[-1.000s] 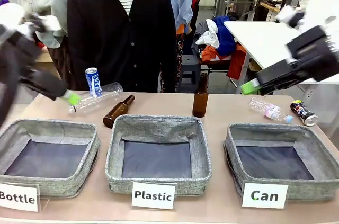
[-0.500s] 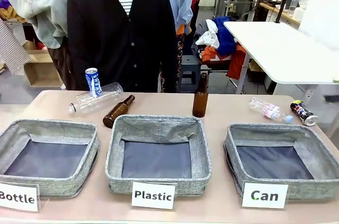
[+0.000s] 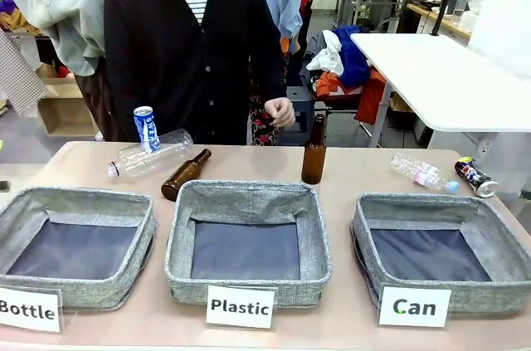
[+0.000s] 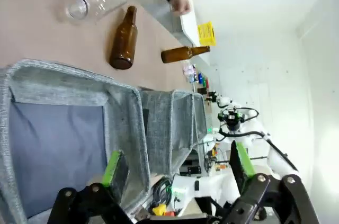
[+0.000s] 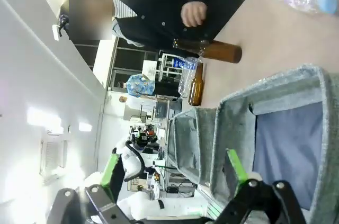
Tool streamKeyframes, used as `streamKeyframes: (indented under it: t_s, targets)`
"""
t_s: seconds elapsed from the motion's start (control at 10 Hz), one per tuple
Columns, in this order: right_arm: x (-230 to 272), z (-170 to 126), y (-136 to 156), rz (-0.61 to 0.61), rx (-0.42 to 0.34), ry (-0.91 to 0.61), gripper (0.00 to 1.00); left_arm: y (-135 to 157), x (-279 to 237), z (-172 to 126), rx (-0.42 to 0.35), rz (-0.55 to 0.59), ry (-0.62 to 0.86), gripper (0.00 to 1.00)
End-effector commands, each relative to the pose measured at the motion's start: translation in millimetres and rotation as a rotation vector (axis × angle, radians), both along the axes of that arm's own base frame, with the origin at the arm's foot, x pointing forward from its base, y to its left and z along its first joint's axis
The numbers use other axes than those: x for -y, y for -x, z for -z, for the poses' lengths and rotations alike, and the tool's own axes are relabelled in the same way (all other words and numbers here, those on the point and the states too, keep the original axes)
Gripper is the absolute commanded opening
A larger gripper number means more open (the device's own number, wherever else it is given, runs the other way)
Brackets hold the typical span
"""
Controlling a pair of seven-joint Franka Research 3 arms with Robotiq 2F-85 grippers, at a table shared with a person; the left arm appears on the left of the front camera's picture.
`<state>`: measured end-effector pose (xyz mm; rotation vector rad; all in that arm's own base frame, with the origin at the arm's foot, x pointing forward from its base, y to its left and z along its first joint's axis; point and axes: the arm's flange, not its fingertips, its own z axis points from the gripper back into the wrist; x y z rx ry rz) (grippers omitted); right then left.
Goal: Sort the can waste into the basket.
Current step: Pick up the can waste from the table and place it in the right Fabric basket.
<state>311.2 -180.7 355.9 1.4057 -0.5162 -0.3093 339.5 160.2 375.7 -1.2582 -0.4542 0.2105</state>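
The blue and white can point(image 3: 147, 129) stands upright at the table's far left, beside a clear bottle. The black can point(image 3: 475, 177) lies on its side at the far right edge. The grey basket point(image 3: 419, 205) behind the "Can" card point(image 3: 415, 307) sits front right and holds nothing. My left gripper point(image 4: 177, 166) is open, hovering by the near side of the "Bottle" basket point(image 4: 124, 128). My right gripper point(image 5: 172, 167) is open too, at the near side of the Can basket point(image 5: 233, 123). In the right wrist view the blue can point(image 5: 179, 64) shows small and far off.
Baskets carded "Plastic" point(image 3: 249, 193) and "Bottle" point(image 3: 83, 199) stand middle and left. One brown bottle point(image 3: 314, 152) stands upright and another point(image 3: 184, 174) lies flat. Clear plastic bottles lie far left point(image 3: 153, 156) and far right point(image 3: 421, 173). The person's hand point(image 3: 280, 112) hangs beyond the far edge.
Both arms, raised at the left and right sides one second ago, have drawn out of the front view. The person's hand has come up near the upright brown bottle.
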Motion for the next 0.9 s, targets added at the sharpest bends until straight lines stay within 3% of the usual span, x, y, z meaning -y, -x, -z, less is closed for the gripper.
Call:
streamKeyframes:
  t_s: [0.0,0.6,0.7,0.8]
  targets:
    - [2.5,-25.1,8.1,-0.018,0.048,0.032,1.0,18.0,-9.5,-15.1,0.052,0.039,-0.018,1.0]
    - [2.5,-25.1,8.1,-0.018,0.048,0.032,1.0,18.5,-10.0,-16.0,0.029,0.026,-0.014,1.0]
    - [2.5,-25.1,8.1,-0.018,0.048,0.032,1.0,12.3,-2.4,-26.3,0.096,0.071,-0.1,1.0]
    - [2.5,-25.1,8.1,-0.018,0.048,0.032,1.0,-13.1,1.8,-39.4,0.176,0.137,-0.183,1.0]
